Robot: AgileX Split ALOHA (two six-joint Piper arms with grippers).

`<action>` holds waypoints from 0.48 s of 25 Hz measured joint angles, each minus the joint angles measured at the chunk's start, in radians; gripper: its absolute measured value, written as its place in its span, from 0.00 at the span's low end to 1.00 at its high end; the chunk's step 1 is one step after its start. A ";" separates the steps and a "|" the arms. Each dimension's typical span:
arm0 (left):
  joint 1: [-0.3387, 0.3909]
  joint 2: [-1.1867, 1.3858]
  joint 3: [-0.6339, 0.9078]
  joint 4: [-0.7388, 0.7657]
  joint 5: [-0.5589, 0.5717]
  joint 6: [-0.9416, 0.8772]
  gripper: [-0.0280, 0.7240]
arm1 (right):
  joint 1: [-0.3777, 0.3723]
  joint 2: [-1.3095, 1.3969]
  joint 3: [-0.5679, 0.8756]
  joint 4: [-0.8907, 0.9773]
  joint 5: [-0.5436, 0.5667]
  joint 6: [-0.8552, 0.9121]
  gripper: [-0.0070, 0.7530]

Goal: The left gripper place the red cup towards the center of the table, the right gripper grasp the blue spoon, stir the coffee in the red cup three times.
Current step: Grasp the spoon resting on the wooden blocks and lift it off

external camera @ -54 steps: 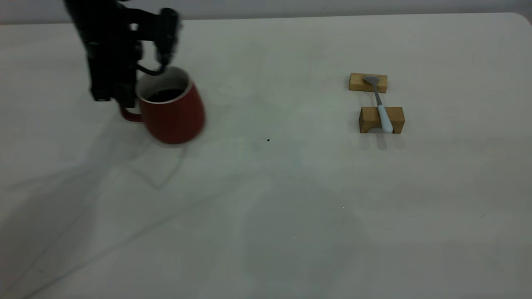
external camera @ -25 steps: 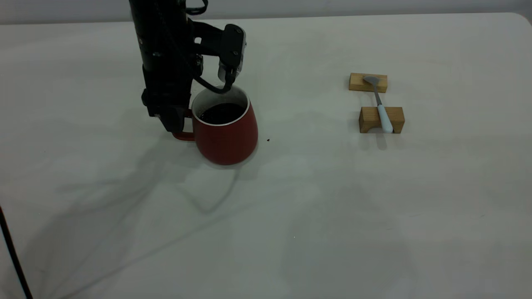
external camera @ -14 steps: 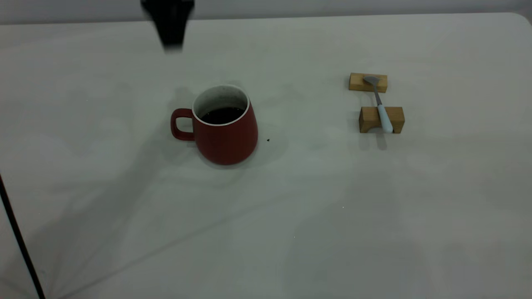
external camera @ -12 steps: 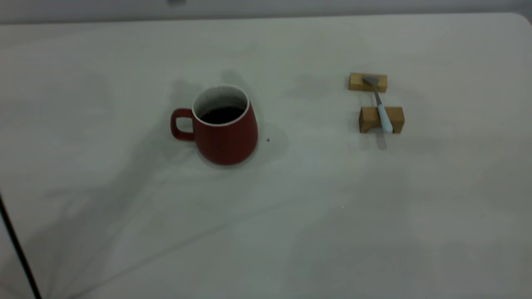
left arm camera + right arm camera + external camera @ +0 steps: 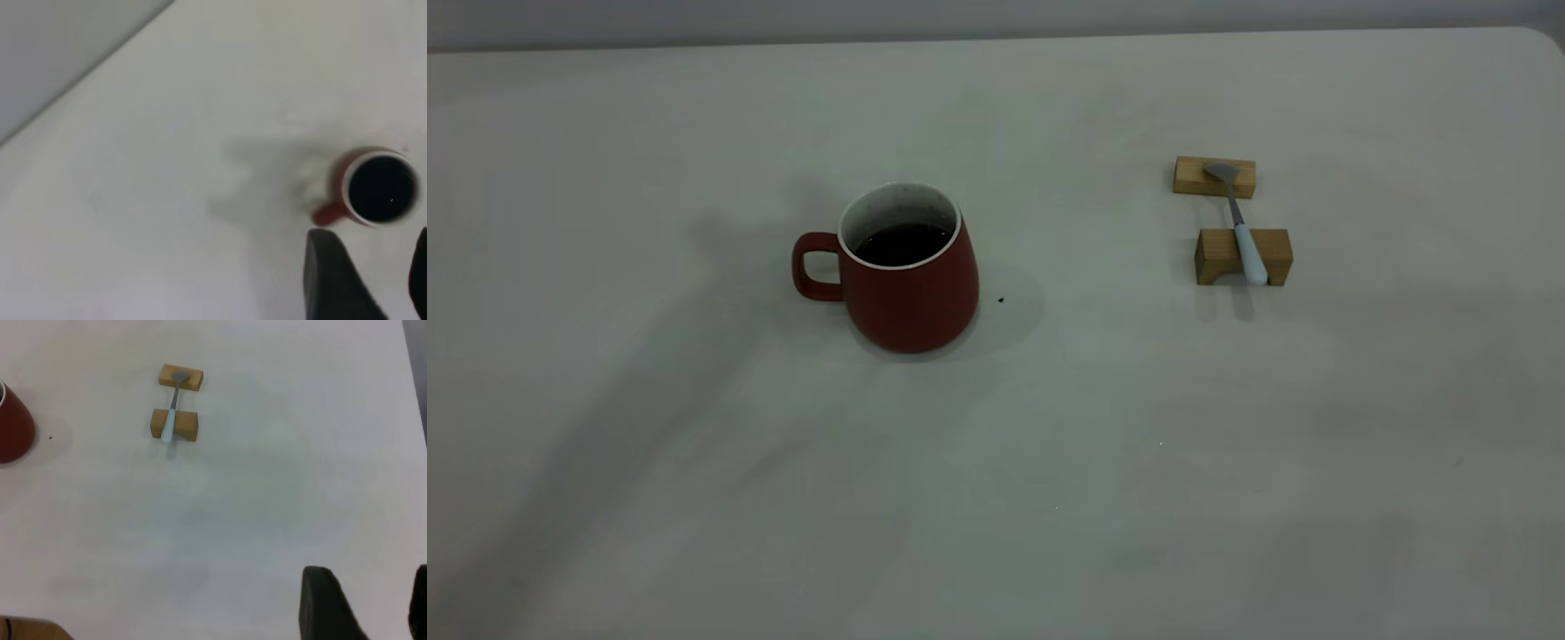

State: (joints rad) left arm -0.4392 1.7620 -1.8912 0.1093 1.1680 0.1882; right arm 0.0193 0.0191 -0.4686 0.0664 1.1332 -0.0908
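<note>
The red cup [image 5: 911, 289] stands upright on the table [image 5: 996, 498], left of centre, its handle [image 5: 809, 267] pointing left and dark coffee [image 5: 903, 243] inside. Neither gripper shows in the exterior view. In the left wrist view my left gripper [image 5: 371, 241] hangs open and empty high above the table, with the red cup [image 5: 347, 175] and coffee [image 5: 381, 189] far below. The blue spoon [image 5: 1240, 227] lies across two wooden blocks at the right. In the right wrist view my right gripper [image 5: 370, 577] is open and empty, far from the blue spoon [image 5: 171, 420].
The spoon's bowl rests on the far wooden block [image 5: 1193, 176] and its handle on the near, notched block [image 5: 1218, 256]. A tiny dark speck [image 5: 1000, 300] lies just right of the cup. The table's rounded corner [image 5: 1543, 40] is at the far right.
My left gripper carried the cup rightward, set it down, let go of the handle and rose out of the exterior view. The cup has stayed put since. The spoon has not moved.
</note>
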 joint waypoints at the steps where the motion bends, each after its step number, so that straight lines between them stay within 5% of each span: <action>1: 0.000 -0.045 0.028 -0.004 0.000 -0.015 0.49 | 0.000 0.000 0.000 0.000 0.000 0.000 0.47; 6: 0.000 -0.229 0.146 -0.019 0.000 -0.047 0.43 | 0.000 0.000 0.000 0.000 0.000 0.000 0.47; 12: 0.000 -0.549 0.496 -0.025 0.000 -0.080 0.40 | 0.000 0.000 0.000 0.000 0.000 0.000 0.47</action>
State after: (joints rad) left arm -0.4392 1.2126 -1.3949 0.0840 1.1680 0.1082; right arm 0.0193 0.0191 -0.4686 0.0664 1.1332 -0.0908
